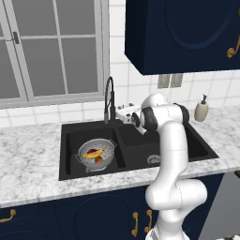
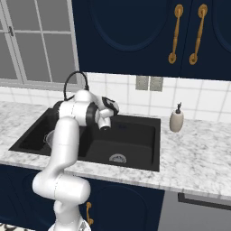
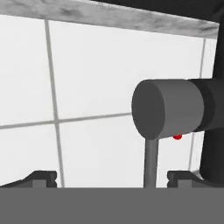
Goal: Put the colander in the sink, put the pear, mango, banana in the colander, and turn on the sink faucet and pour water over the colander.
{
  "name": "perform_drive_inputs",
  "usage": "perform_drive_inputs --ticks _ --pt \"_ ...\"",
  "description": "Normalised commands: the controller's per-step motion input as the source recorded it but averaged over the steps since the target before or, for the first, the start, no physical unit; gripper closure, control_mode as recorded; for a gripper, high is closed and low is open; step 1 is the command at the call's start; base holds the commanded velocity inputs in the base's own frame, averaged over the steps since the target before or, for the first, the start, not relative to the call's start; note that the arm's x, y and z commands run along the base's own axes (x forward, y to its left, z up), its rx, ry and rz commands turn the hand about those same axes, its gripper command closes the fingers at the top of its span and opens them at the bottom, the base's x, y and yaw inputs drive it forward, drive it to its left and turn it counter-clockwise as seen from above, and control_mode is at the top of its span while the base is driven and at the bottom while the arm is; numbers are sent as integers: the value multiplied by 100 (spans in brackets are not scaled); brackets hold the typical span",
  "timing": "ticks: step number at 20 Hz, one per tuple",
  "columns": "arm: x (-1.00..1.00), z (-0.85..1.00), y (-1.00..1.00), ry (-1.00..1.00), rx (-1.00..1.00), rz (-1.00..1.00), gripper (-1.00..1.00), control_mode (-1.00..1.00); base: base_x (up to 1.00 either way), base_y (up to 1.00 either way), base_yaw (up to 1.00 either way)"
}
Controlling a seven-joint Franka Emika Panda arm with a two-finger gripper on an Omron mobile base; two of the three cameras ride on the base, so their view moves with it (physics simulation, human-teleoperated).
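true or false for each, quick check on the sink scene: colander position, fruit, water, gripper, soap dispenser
1. The colander sits in the sink's left basin. True.
2. The banana lies on the counter. False: it is in the colander.
3. Water pours from the sink faucet. False: no stream shows.
4. The gripper is open by the faucet's lever. True.
5. The soap dispenser stands left of the sink. False: it stands to its right.

A grey-veined white marble counter [image 1: 33, 150] carries a matte black double-basin sink [image 1: 70, 129] set into it, a tall black gooseneck faucet [image 1: 109, 101] at the sink's back rim, and a beige soap dispenser [image 1: 201, 110] to the right.
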Motion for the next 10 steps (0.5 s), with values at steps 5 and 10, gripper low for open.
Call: perform_drive_inputs --ticks 5,10 --pt "35 -35 0 0 0 -5 -100 -100 0 0 0" --pt "35 -33 0 0 0 -5 -100 -100 0 0 0"
